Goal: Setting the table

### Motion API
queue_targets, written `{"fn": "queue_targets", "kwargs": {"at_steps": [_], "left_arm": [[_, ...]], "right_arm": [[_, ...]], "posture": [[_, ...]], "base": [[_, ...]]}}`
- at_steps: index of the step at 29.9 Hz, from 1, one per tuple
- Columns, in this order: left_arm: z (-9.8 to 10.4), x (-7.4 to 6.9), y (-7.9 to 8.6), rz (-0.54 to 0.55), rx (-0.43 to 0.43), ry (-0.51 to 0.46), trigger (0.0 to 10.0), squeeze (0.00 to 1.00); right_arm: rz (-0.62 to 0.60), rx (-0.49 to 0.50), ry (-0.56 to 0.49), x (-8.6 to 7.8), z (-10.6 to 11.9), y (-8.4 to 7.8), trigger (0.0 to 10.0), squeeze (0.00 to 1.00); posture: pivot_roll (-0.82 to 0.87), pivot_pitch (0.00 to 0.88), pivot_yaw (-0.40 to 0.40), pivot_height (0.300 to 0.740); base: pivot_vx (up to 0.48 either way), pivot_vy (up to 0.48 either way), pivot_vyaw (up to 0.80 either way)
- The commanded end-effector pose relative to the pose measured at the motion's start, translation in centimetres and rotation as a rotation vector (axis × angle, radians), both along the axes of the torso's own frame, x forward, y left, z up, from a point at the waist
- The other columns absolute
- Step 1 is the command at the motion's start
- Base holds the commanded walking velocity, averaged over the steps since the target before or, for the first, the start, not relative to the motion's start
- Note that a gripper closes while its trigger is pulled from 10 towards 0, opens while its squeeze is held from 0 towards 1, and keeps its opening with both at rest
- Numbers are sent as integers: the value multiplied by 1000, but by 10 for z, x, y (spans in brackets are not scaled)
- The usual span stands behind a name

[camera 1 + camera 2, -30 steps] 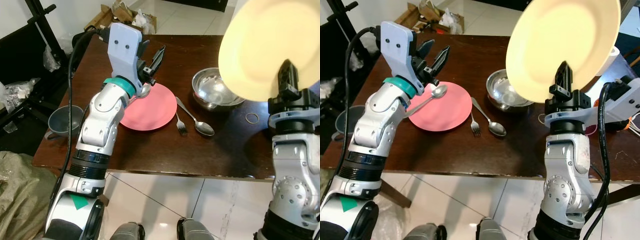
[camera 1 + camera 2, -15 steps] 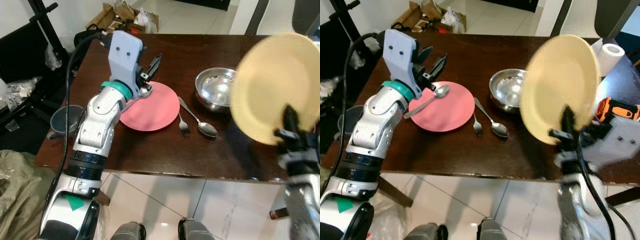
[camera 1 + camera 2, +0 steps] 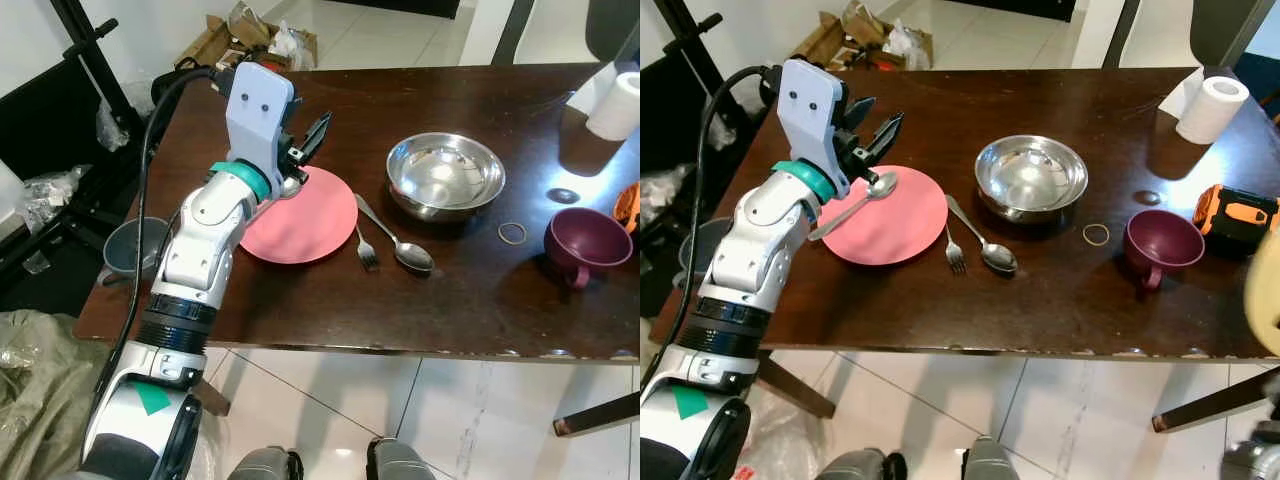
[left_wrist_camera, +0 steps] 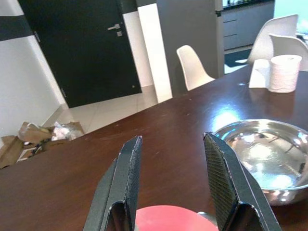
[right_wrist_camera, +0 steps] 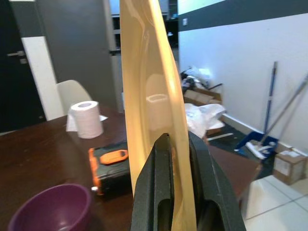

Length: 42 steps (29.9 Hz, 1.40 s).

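One place setting looks half-built on the dark brown wooden table (image 3: 940,310). A flat round pink plate (image 3: 890,222) lies near the robot's left edge, with a silver spoon (image 3: 855,203) resting across its rim, bowl on the plate and handle trailing off toward the edge. Just beside the plate sit a small silver fork (image 3: 952,250) and a second silver spoon (image 3: 985,243), touching or nearly so; I judge them parked there as cutlery for that setting. Further right: a shiny steel bowl (image 3: 1031,177), a tan rubber band (image 3: 1096,235), a maroon mug (image 3: 1161,242), an orange-and-black tool (image 3: 1238,212) and a white paper roll (image 3: 1207,106).

Left gripper (image 3: 872,125) hovers above the plate's far rim, fingers (image 4: 126,185) spread moderately apart, empty, touching nothing.

Right gripper (image 5: 179,179) clamps the rim of a pale yellow round plate (image 5: 149,96), held on edge, off the table's right side; a sliver of it shows at (image 3: 1265,290). Probably it goes to a free spot in front.
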<state>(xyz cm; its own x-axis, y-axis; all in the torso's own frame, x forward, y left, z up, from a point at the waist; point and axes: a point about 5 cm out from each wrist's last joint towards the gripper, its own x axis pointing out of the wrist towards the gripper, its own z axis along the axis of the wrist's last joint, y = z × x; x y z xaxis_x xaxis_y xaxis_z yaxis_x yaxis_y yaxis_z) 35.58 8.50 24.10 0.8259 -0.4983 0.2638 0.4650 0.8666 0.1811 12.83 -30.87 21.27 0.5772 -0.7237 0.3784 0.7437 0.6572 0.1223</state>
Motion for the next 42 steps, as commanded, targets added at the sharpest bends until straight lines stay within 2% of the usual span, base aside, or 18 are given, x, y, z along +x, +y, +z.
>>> {"fn": "queue_targets", "kwargs": {"at_steps": [1, 4, 5, 6, 10, 11, 13, 14, 17, 20, 22, 23, 25, 29, 31, 34, 38, 42], "left_arm": [[0, 1, -2, -12, 6, 0, 10000, 0], [0, 1, -2, -13, 6, 0, 10000, 0], [0, 2, -3, -15, 7, -1, 10000, 0], [1, 2, -3, -17, 8, -3, 10000, 0], [1, 2, -3, -19, 9, -4, 10000, 0], [1, 2, -3, -19, 9, -5, 10000, 0], [1, 2, -3, -19, 9, -5, 10000, 0], [1, 2, -1, -10, 10, -9, 10000, 0], [1, 2, 0, -6, 10, -10, 10000, 0], [0, 1, 1, -3, 12, -9, 10000, 0], [0, 1, 1, -3, 12, -9, 10000, 0], [0, 0, -1, -38, 17, -4, 10000, 0], [0, -2, -5, -90, 28, 1, 10000, 0], [-6, -22, -7, -509, 20, 207, 10000, 0], [-6, -22, -7, -509, 20, 207, 10000, 0], [-4, -36, 4, -719, 58, 268, 10000, 0], [-5, -44, 5, -807, 100, 293, 10000, 0], [-11, -55, 0, -924, 155, 319, 10000, 0]], "right_arm": [[-39, 8, -24, -6, 1, -1, 10000, 0], [-73, 64, -29, -8, -8, -5, 10000, 0], [-104, 140, -40, -8, -19, -9, 10000, 0], [-129, 286, -92, -4, -35, -12, 10000, 0], [-131, 349, -125, -1, -40, -13, 10000, 0], [-126, 405, -160, 2, -44, -12, 10000, 0], [-126, 405, -160, 2, -44, -12, 10000, 0], [-114, 552, -237, 11, -53, -8, 10000, 0], [-103, 593, -259, 14, -56, -7, 10000, 0], [40, 687, -325, 25, -57, 3, 10000, 0], [40, 687, -325, 25, -57, 3, 10000, 0], [152, 772, -370, 32, -59, 15, 10000, 0], [190, 798, -365, 34, -61, 21, 10000, 0], [248, 884, -285, 36, -82, 39, 10000, 0], [248, 884, -285, 36, -82, 39, 10000, 0], [247, 931, -279, 35, -94, 40, 10000, 0], [281, 973, -322, 38, -97, 38, 10000, 0], [483, 1065, -470, 59, -94, 43, 10000, 0]], "posture": [[-72, 2, 145, 740], [-69, 2, 145, 740], [-64, 2, 146, 740], [-58, 1, 144, 740], [-58, 1, 144, 740], [-49, 0, 139, 740], [-49, 0, 139, 740], [-34, 0, 129, 740], [-34, 0, 129, 740], [-35, 3, 126, 740], [-35, 3, 126, 740], [-34, 2, 117, 740], [-34, 2, 116, 740], [-32, 0, 106, 740], [-32, 0, 106, 740], [-29, 0, 110, 740], [-28, 0, 111, 740], [-19, 0, 116, 740]], "base": [[0, 0, 0], [0, 0, 0], [0, 0, 0], [0, 0, 0], [0, 0, 0], [0, 0, 0], [0, 0, 0], [0, 0, 0], [0, 0, 0], [0, 0, 0], [0, 0, 0], [0, 0, 0], [0, 0, 0], [0, 0, 0], [0, 0, 0], [0, 0, 0], [0, 0, 0], [0, 0, 0]]}}
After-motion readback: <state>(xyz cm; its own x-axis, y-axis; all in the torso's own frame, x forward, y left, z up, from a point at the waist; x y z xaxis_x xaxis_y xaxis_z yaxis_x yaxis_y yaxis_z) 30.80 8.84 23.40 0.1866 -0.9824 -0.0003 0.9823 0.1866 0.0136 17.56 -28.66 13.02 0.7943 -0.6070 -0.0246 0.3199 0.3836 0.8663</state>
